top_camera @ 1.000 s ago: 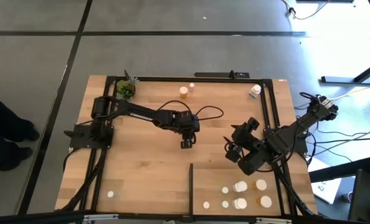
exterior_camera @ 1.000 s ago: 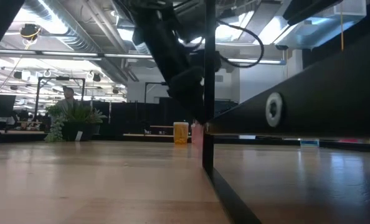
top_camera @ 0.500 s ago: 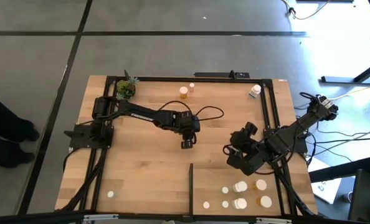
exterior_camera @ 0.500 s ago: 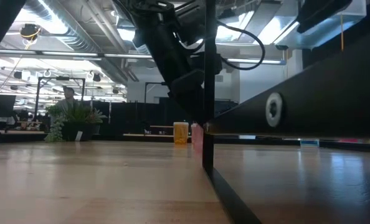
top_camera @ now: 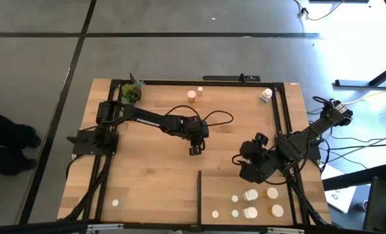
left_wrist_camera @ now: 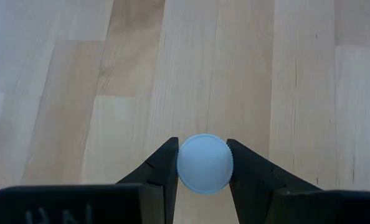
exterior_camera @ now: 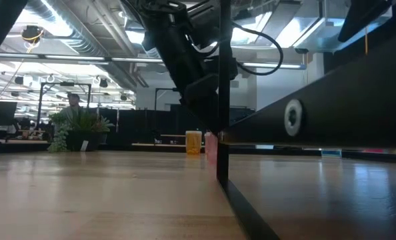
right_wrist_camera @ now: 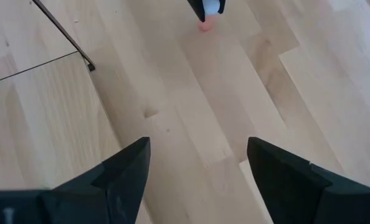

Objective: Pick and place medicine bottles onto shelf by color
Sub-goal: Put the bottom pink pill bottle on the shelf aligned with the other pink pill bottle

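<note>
Seen from overhead, left to right across the wooden desk [top_camera: 147, 175]: one small white-capped bottle [top_camera: 115, 203] alone near the front left corner; a green potted plant [top_camera: 131, 93] at the back left corner. Near the desk's middle, the left hand [top_camera: 194, 151] clamped on a white-capped medicine bottle [left_wrist_camera: 204, 163], the round cap pinched between both dark fingers [left_wrist_camera: 162, 168] above bare wood, as the left wrist view shows. At the back edge, an orange-bodied bottle [top_camera: 191, 97] and a smaller white-capped one [top_camera: 200, 90] just beside it. Farther right, a white bottle [top_camera: 266, 95] by the back right corner. Right hand [top_camera: 244, 165] hovering over the desk just behind the shelf [top_camera: 219, 192], fingers [right_wrist_camera: 119, 171] spread wide and holding nothing. On the shelf, bounded on its left by a thin black strip [top_camera: 199, 195], a cluster of white and orange bottles [top_camera: 250, 195] standing near the front right. From desk level, the left arm [exterior_camera: 185, 60] reaching down behind the black strip, with the orange bottle visible beyond it.
</note>
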